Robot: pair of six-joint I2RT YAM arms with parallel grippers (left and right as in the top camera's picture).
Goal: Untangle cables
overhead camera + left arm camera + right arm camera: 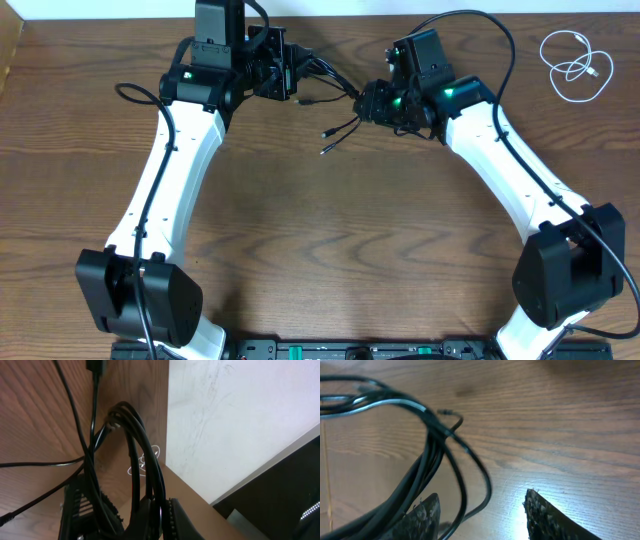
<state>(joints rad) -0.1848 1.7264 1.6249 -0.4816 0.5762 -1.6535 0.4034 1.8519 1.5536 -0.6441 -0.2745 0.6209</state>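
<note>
Above the table (320,260) | left gripper (300,80) clamps black cables (338,127), anchoring them | right gripper (368,100), jaws apart, likely positioned to draw one free.

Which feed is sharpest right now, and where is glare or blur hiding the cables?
Overhead: evenly lit and sharp, with the black cables distinct against the wood. Left wrist: the cables sit close to the lens as dark silhouettes beside a bright pale surface. Right wrist: soft focus, the cables blurred, and a white glare patch on the table.

One white cable (575,65); black cables (434,435), several, bundled, count unclear; two robot arms (175,170).
</note>
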